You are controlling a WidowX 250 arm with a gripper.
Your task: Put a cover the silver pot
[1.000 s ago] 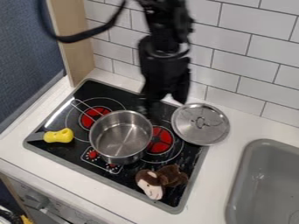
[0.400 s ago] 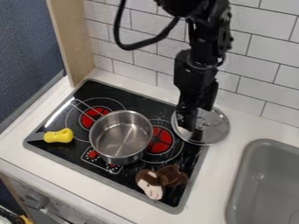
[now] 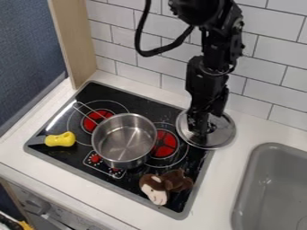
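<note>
Lying beneath the jaws, the round silver lid (image 3: 225, 133).

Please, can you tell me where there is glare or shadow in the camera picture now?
In the camera view, whitish glare lies along the left side of the black cooktop; bright reflections show inside the silver pot; the lid has a dark area around the gripper, shadow or reflection, I cannot tell which.

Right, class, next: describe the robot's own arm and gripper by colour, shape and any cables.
The segmented black robot arm has a bulky, rounded upper joint and a boxy lower section. A thick black cable loops off its side. The angular gripper is black too.
</note>
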